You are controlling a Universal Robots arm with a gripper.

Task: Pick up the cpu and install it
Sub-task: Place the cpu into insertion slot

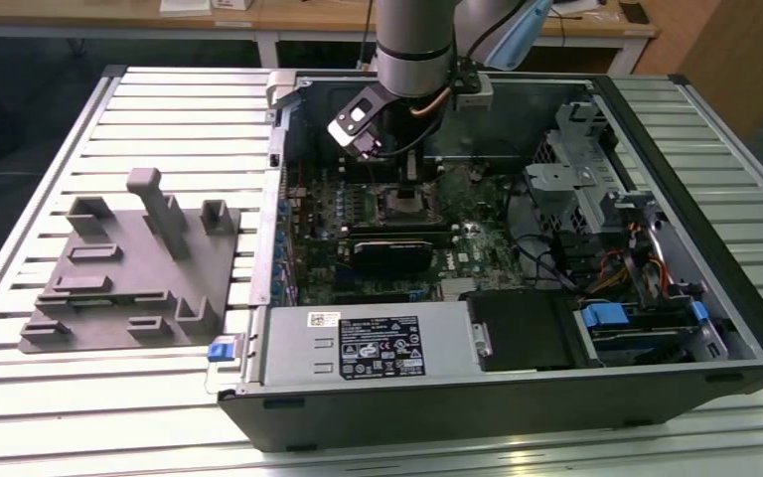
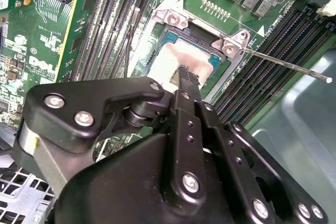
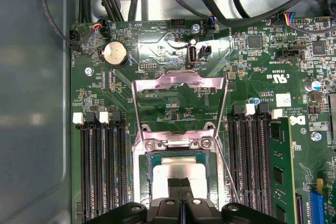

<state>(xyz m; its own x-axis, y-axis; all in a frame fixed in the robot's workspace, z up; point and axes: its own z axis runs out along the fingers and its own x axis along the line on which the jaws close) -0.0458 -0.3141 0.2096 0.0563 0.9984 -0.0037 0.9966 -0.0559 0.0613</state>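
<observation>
A slatted table point(image 1: 37, 417) is occupied by an open case point(image 1: 515, 407), and a grey tray point(image 1: 103, 298) is set beside it, towards the exterior view's left. The arm point(image 1: 415, 45) is lowered into the case over the motherboard point(image 3: 173, 51). The socket point(image 3: 140, 171) is seen with its load plate point(image 3: 178, 81) raised and its wire lever point(image 2: 283, 65) swung out. The cpu point(image 3: 178, 169) is laid flat in the socket. The gripper point(image 3: 180, 184) is held over it, its fingers point(image 3: 175, 190) pressed together, with the tips at the cpu's silver top.
</observation>
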